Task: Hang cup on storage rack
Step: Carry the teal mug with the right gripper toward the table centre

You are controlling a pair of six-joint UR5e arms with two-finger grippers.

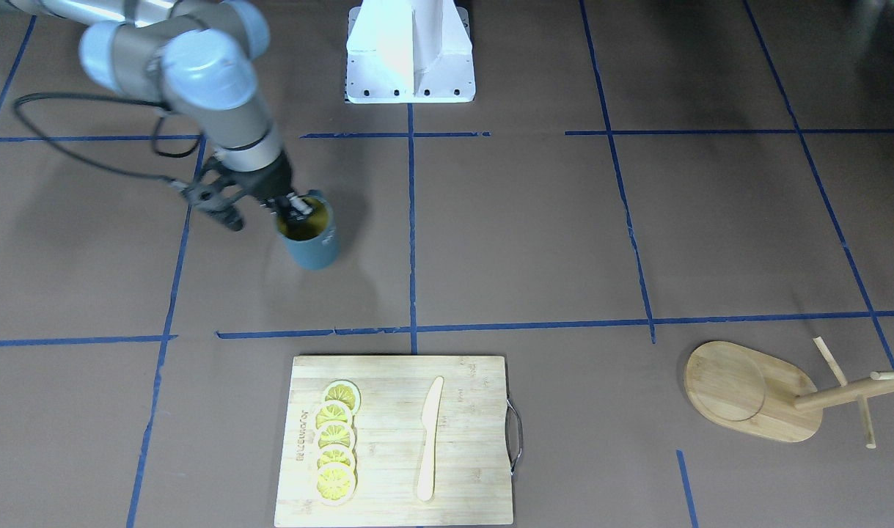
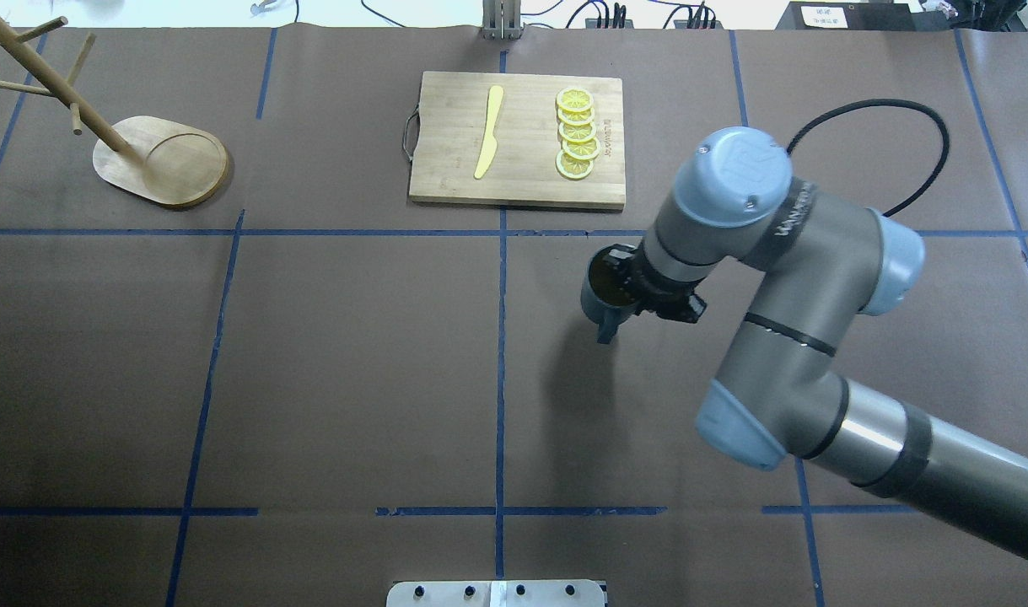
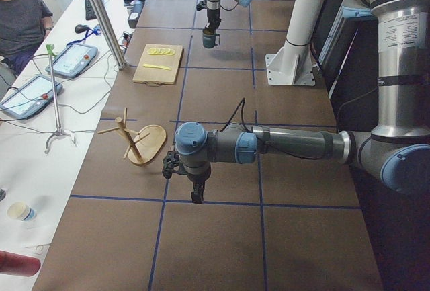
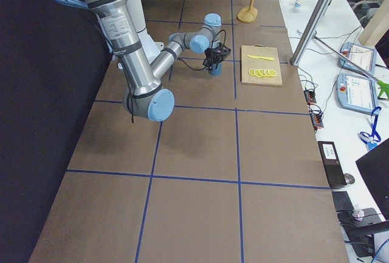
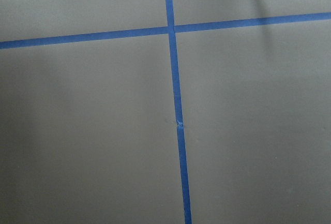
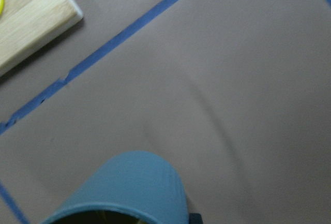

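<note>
The cup is a dark blue-grey mug with a yellow inside, at the right-hand middle of the table; it also shows in the overhead view. My right gripper is shut on its rim, one finger inside the mouth. The right wrist view shows the cup's outer wall at the bottom edge. I cannot tell whether the cup touches the table. The storage rack, a wooden mug tree, stands at the far left corner, and also shows in the front-facing view. My left gripper hangs over bare table near the rack; I cannot tell whether it is open.
A bamboo cutting board with several lemon slices and a wooden knife lies at the far middle, just beyond the cup. Blue tape lines cross the brown table. The robot base stands at the near edge.
</note>
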